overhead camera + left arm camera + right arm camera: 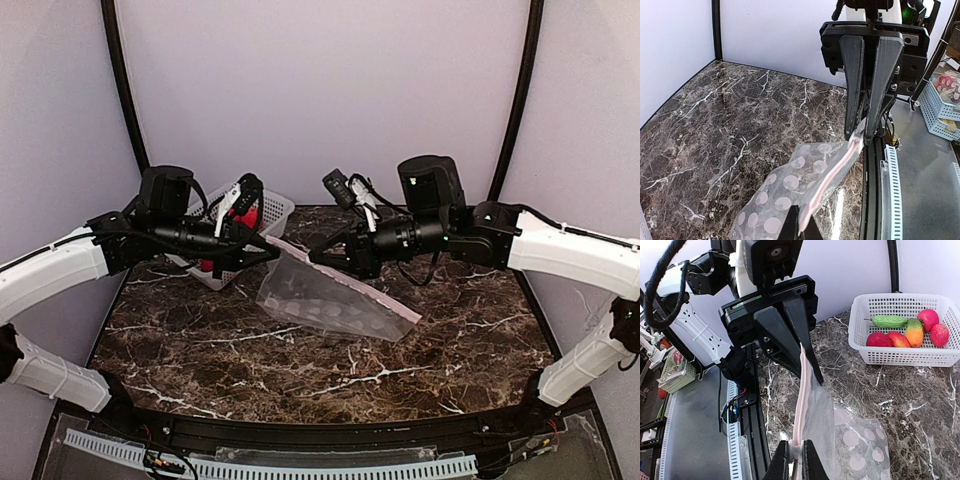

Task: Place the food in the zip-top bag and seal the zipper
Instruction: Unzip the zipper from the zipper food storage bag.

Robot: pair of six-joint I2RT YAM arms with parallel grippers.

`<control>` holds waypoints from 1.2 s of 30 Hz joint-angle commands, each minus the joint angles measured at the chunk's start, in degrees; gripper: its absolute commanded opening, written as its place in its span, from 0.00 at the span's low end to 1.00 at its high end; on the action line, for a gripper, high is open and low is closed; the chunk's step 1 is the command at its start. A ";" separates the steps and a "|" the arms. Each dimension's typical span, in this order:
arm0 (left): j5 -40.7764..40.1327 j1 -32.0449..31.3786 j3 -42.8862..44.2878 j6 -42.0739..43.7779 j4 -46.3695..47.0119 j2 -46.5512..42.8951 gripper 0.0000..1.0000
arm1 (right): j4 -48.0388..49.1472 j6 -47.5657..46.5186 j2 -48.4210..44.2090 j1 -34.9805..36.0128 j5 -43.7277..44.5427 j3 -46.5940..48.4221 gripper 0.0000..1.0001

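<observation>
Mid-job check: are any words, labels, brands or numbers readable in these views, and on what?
No readable text in any view.
The zip-top bag has pale pink dots only, no lettering.
Too blurred to read: the print on the packets in the blue basket off the table.
The white basket and the toy food have no markings.

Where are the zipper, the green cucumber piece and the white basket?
zipper (799,400), right wrist view, mid-length of the pink strip.
green cucumber piece (889,321), right wrist view, middle of its body.
white basket (905,356), right wrist view, front lattice wall.
</observation>
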 commanded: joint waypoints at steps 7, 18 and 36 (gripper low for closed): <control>-2.63 4.88 -1.66 -3.07 2.83 -2.74 0.01 | -1.26 -0.55 -2.99 0.20 0.75 -1.36 0.00; -4.78 8.86 -2.42 -5.97 4.80 -3.50 0.01 | -1.52 -0.78 -3.43 0.20 1.34 -1.61 0.00; -6.58 14.99 -3.00 -8.01 6.13 -5.41 0.01 | -2.08 -0.96 -5.44 0.20 2.88 -2.82 0.00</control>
